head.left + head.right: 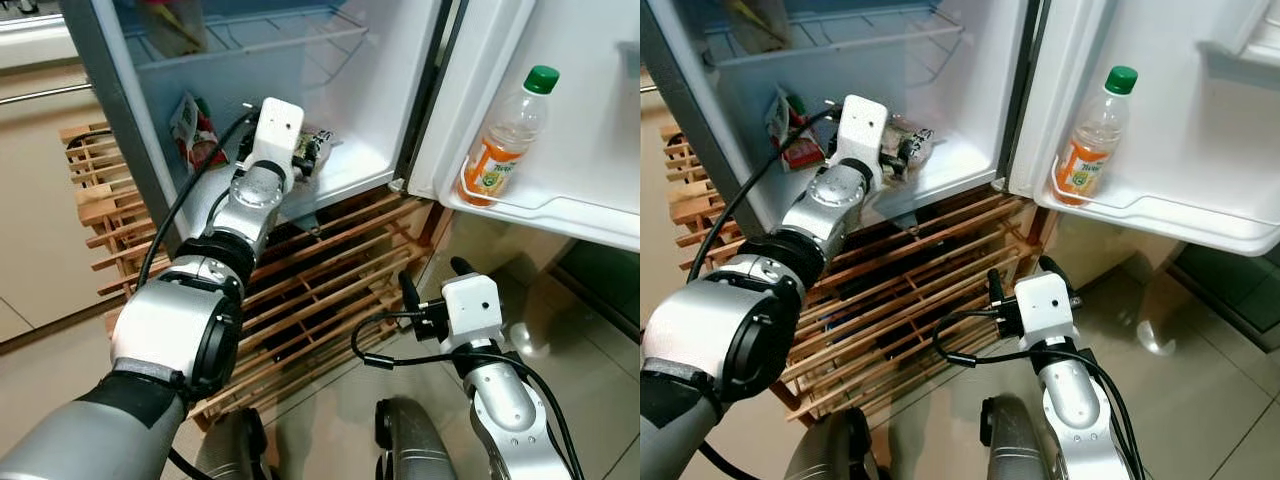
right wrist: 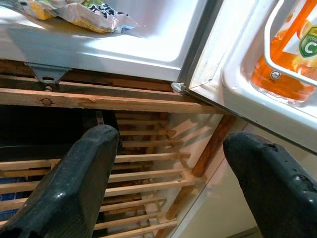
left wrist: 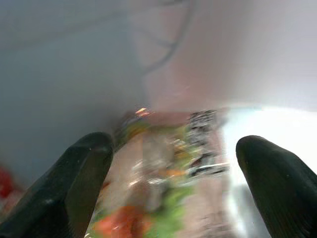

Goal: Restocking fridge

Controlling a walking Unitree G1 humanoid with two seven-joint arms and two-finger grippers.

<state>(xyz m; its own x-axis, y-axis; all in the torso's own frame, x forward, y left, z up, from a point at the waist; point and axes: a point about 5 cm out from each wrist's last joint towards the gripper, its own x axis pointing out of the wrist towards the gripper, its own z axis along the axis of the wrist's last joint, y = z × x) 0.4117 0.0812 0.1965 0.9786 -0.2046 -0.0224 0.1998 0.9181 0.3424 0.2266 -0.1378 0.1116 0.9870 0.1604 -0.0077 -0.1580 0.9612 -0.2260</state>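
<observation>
Orange juice bottle [image 1: 505,140] in door shelf [image 1: 560,212].

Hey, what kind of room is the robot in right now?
Most likely a home kitchen. An open fridge stands on a wooden slatted rack, with an orange drink bottle in its door shelf. The left gripper, fingers open, reaches toward a food packet on the fridge floor; the tiled floor fits too.

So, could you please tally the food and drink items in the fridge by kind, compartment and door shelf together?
Bottles: 1, the orange drink bottle on the door shelf.
Snack packets: 2, the red packet and the clear packet before the left gripper.
Bags: 1, on the upper wire shelf.
Total: 4.
</observation>
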